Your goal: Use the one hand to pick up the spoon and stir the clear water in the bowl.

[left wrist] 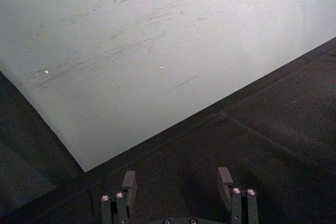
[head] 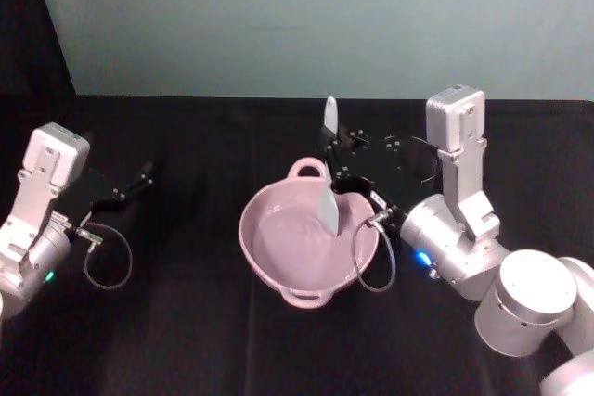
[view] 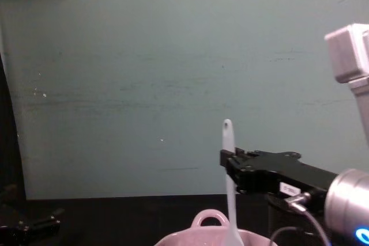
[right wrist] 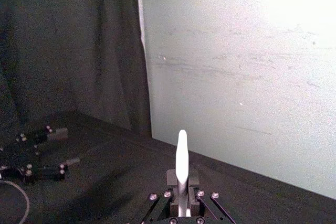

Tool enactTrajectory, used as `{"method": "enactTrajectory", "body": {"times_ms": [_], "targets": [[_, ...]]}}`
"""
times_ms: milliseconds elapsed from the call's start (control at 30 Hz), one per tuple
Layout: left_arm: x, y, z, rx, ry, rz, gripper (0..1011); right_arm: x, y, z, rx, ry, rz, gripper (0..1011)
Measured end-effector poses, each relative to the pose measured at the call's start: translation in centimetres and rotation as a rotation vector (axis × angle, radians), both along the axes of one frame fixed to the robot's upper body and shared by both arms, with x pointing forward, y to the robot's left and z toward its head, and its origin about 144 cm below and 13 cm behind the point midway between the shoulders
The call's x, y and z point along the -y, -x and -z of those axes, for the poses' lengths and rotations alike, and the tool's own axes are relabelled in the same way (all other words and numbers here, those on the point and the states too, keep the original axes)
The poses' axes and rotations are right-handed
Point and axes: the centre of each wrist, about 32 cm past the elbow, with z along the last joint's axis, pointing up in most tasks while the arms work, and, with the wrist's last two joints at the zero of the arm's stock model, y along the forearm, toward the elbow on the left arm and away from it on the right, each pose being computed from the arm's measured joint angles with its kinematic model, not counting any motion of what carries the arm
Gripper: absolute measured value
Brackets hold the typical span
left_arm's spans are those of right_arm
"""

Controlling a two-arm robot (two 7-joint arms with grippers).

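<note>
Since jaws of right gripper [view: 229, 168] pinch the spoon [view: 227, 133] upright, blade in the bowl [head: 248, 246], stir prob. = horiz. circles; left gripper [left wrist: 177, 184] parked nr surface [head: 186, 340] left edge, jaws spread.

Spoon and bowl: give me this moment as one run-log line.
right gripper: jaws shut on spoon handle, spoon upright | blade: down inside bowl | left gripper: jaws open, idle at left

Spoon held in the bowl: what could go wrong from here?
The right end effector pinches the spoon partway up its slim handle, so drag in the water might twist it loose. A wide stir could bump the rim of the bowl and spill. The cable loop hanging beside the bowl's right rim may snag it. The left end effector is parked at the left.
</note>
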Motion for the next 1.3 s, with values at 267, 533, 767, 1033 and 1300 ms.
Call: {"method": "enactTrajectory", "body": {"times_ms": [267,533,767,1033,1300], "targets": [[0.0,0.0,0.0,0.000,0.000,0.000,1011,1.4,1.3,-0.8,-0.060,-0.015,-0.046,109],[0.0,0.0,0.0,0.000,0.000,0.000,1011,1.3,2.8,-1.3,-0.116,-0.060,-0.113,109],[0.0,0.0,0.0,0.000,0.000,0.000,1011,1.2,2.7,-1.5,-0.146,-0.108,-0.089,109],[0.0,0.0,0.0,0.000,0.000,0.000,1011,2.7,2.0,-3.4,-0.197,-0.183,-0.017,109],[0.0,0.0,0.0,0.000,0.000,0.000,1011,3.9,1.7,-5.8,-0.210,-0.265,0.008,109]]}}
